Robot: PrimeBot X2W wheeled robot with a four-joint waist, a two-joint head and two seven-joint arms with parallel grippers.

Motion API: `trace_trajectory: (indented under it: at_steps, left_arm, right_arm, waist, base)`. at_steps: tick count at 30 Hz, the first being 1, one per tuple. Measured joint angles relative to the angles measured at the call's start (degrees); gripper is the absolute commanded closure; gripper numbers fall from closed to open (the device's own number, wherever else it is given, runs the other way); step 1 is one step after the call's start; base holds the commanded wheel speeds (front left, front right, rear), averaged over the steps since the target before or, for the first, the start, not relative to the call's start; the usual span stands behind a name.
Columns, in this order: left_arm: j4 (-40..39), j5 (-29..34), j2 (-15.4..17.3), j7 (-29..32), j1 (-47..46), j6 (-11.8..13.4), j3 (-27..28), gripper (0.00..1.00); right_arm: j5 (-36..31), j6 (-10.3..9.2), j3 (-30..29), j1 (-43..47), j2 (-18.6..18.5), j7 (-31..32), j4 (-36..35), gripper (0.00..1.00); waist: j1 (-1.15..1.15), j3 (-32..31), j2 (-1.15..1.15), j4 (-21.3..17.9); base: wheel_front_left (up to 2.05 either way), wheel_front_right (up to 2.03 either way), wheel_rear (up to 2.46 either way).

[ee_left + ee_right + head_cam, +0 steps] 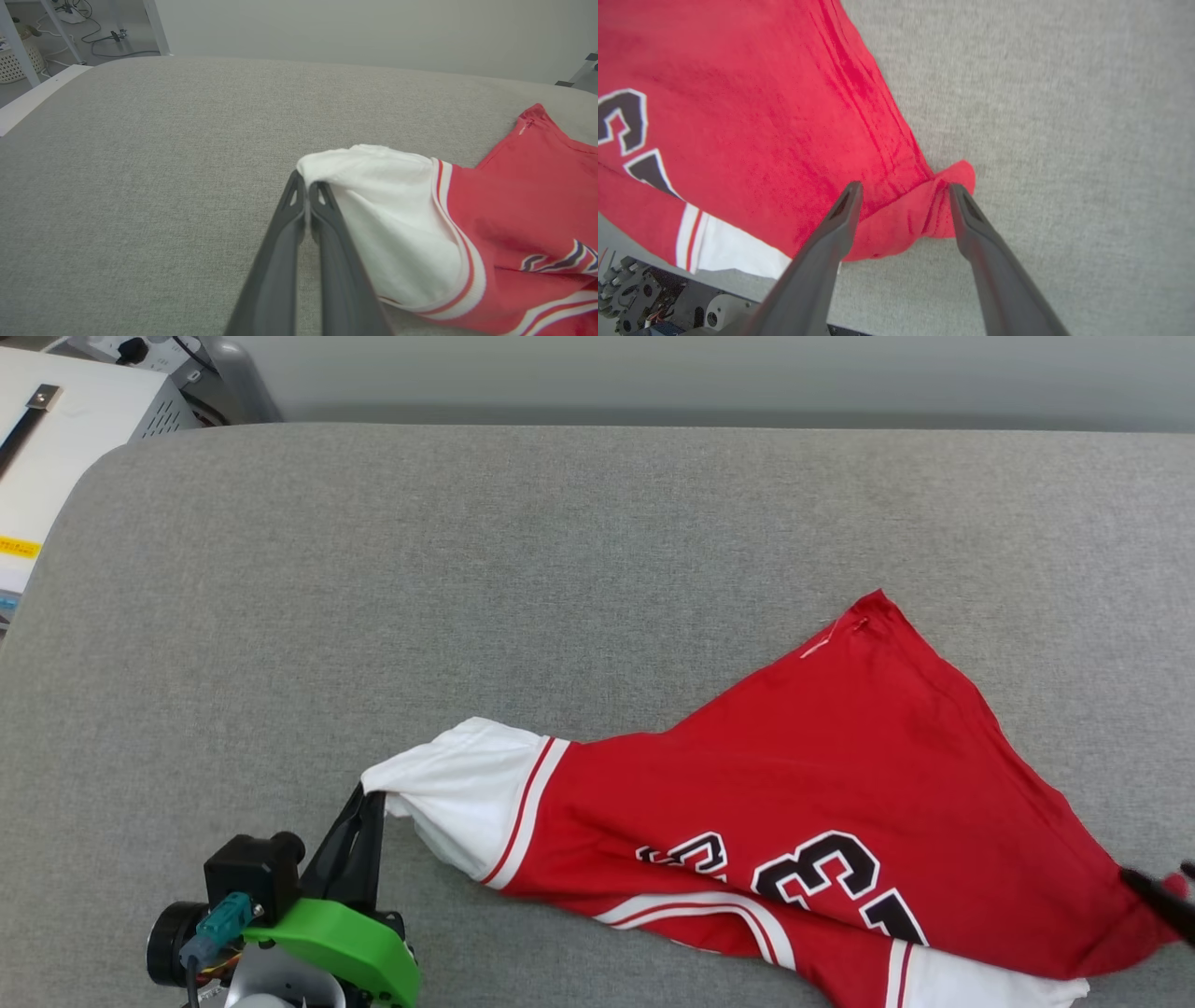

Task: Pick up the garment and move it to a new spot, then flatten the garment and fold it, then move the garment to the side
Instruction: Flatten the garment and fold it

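Sleeve tip (387, 784) nearest, low left: white cloth pinched fast in the left gripper (373, 795), fingers pressed together on it. Over at the lower right, right gripper (903, 186) spread wide, straddling the bunched red hem corner (915, 219) without clamping it. Between the two, garment (794, 775) lying across the grey desk (467, 569), long axis running left to right from one gripper to the other, lettering face up, one red corner peaking toward the far edge. Mid-flatten, by the look of it. Left end anchored, right end loose. Next pull likely the right arm's, being nearer that hem.
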Motion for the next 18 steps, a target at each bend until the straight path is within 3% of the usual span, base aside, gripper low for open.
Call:
trace_trajectory:
  at_steps: [4,8,13,18]
  left_arm:
    - [-0.7,0.4,0.0,0.1,-0.3,0.2,-0.4,1.00]
    - [-1.1,0.9,-0.2,0.3,-1.8,0.1,-0.8,1.00]
    - [-1.0,2.1,-1.1,0.3,-4.5,-0.2,-1.6,1.00]
    - [-0.6,3.1,-2.6,0.3,-7.3,-1.1,-2.5,1.00]
  right_arm:
    - [-1.6,0.00,-4.7,-5.4,-2.0,1.2,-6.6,0.00]
    - [-2.8,0.00,-4.7,-13.5,-3.4,5.7,-11.4,0.00]
    - [-4.9,0.00,2.2,-26.0,-2.5,12.4,-11.0,0.00]
    - [-7.3,0.00,11.3,-38.3,1.6,18.5,-3.2,0.00]
  waist:
    - [0.00,0.6,0.00,0.6]
    - [0.00,1.9,0.00,1.4]
    - [0.00,3.8,0.00,2.9]
    - [0.00,6.2,0.00,4.8]
  base:
    - [0.00,0.00,0.00]
    - [0.00,0.00,0.00]
    - [0.00,0.00,0.00]
    - [0.00,0.00,0.00]
